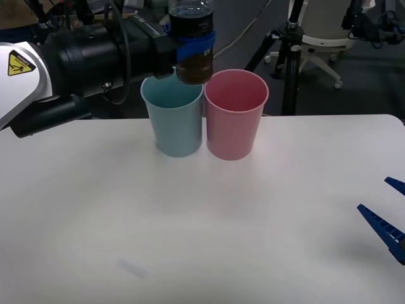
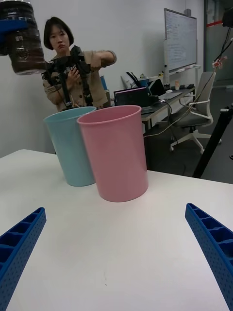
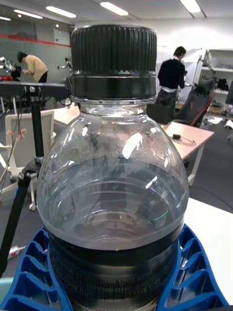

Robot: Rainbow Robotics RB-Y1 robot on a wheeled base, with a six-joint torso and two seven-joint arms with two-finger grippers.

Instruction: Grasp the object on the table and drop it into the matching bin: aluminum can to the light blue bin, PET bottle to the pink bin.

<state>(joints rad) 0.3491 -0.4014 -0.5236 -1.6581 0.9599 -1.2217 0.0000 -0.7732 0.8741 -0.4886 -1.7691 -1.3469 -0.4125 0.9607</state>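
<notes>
- There is 1 small clear plastic bottle (image 1: 192,38) of dark brown liquid with a black cap, 1 tall round light blue plastic bin (image 1: 173,117) and 1 tall round pink plastic bin (image 1: 235,114).
- The left gripper (image 1: 195,48) holds the bottle upright in the air, its blue ribbed fingers (image 3: 191,277) closed around the body at the dark label.
- The bottle hangs above the place where the 2 bins meet, a little more over the rim of the light blue bin.
- The 2 bins stand side by side, touching or almost touching, near the far edge of the wide white table (image 1: 190,228).
- The right gripper (image 1: 388,215) is low at the right edge of the table, its 2 blue fingers (image 2: 213,243) spread apart and holding nothing.
- Between the bins and the near edge, the tabletop is free.
</notes>
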